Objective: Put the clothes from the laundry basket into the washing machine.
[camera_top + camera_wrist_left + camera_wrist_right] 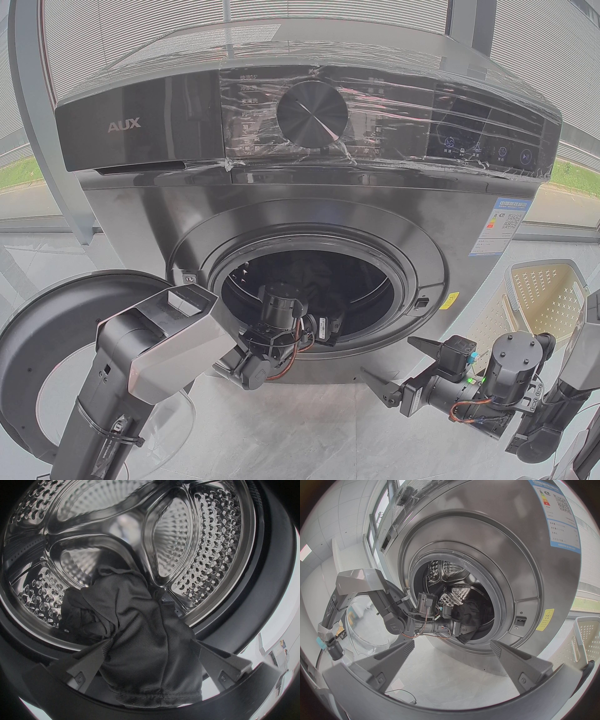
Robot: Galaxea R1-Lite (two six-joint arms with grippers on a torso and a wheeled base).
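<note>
Grey floor tiles [300, 431] below the washing machine [350, 206]. Left gripper [151, 642] spread open at the mouth of the drum [200, 542], black garment [147, 620] slack between its fingers [84, 667], long axis running straight ahead into it. Right gripper [390, 357] open, empty, farther back, laundry basket [550, 294] to its right. Cloth's lie plain from the left wrist, basket from the head.

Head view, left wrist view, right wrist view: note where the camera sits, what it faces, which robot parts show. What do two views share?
Head view: on the head, looking forward-down at the washing machine; both arms show.
Left wrist view: at the drum mouth, looking in at the dark garment; left gripper shows.
Right wrist view: outside, facing the opening; right gripper, left arm show.
Shared: wrist views both show the garment.
</note>
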